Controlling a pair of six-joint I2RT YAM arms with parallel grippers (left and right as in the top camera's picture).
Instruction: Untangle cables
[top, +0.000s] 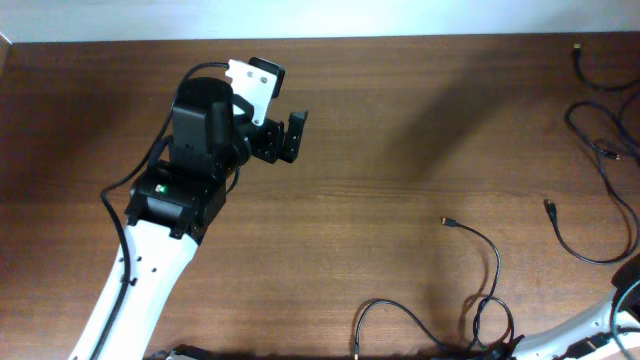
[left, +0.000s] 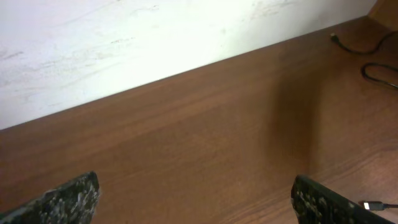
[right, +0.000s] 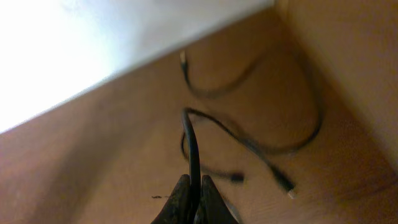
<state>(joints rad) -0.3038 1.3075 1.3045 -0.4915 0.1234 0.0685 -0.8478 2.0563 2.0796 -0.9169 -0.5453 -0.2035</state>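
Several thin black cables lie spread on the right half of the brown table (top: 380, 150). One cable (top: 487, 250) ends in a small plug near the middle right, another (top: 585, 250) curves beside it, and more cables (top: 600, 120) lie at the far right edge. My left gripper (top: 285, 135) hovers open and empty at the upper left, far from the cables; its fingers stand wide apart in the left wrist view (left: 199, 199). My right gripper (right: 194, 186) is shut on a black cable (right: 189, 134) that rises between its fingers. Other cords with plug ends (right: 273, 168) lie beyond it.
A white wall (left: 155, 37) borders the table's far edge. A looped cable (top: 400, 315) lies at the table's front edge near the right arm's white link (top: 580, 330). In the left wrist view, cable ends (left: 373, 50) show at the far right.
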